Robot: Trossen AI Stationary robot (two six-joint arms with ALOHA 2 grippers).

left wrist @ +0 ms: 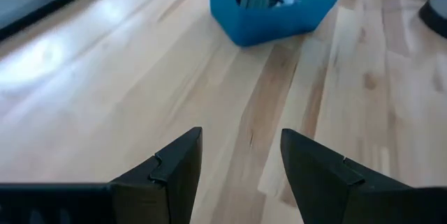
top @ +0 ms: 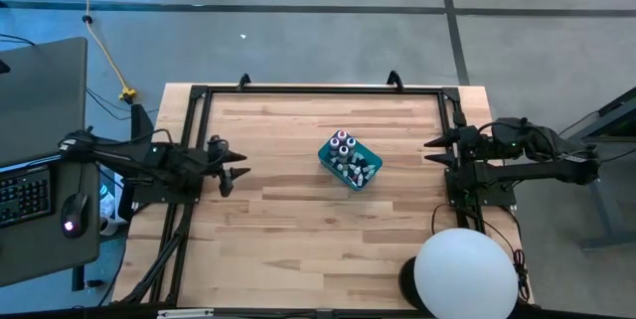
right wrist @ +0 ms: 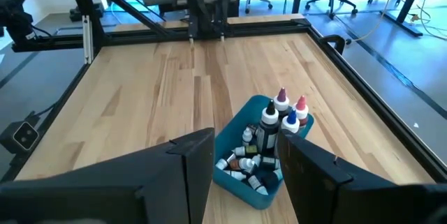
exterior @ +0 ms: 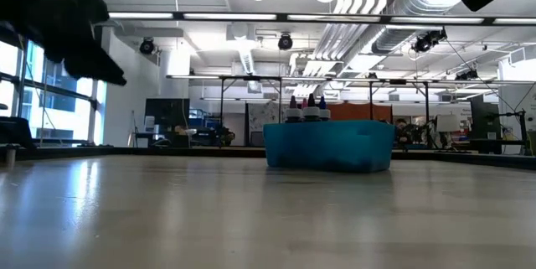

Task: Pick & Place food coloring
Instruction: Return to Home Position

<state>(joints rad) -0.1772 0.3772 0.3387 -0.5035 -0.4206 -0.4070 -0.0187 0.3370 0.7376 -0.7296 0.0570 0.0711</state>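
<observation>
**Bottles in the blue container, both arms at the table's edges**

From above, the food coloring [top: 345, 148] stands packed in a blue container [top: 369, 177] near the middle of the wooden table [top: 298, 244]. The left gripper [top: 237, 172] hangs over the table's left edge, pointing at the container and well apart from it. The right gripper [top: 432, 150] sits at the right edge, equally well apart.

At table height, the container [exterior: 328, 147] rests flat on the wood, and a few bottle tops [exterior: 308, 108] rise above its rim. Dark arm parts fill both upper corners.

Past the left wrist, the two dark fingers [left wrist: 174, 175] are spread, with only bare wood between them. The container [left wrist: 279, 21] lies ahead of them.

Past the right wrist, the fingers [right wrist: 188, 175] are likewise spread and grip nothing. Beyond them the tall bottles [right wrist: 269, 123] with pink, blue and dark tops stand upright at one end of the container [right wrist: 241, 185], and smaller ones lie jumbled at the other. The left arm [right wrist: 202, 1] shows across the table.
</observation>
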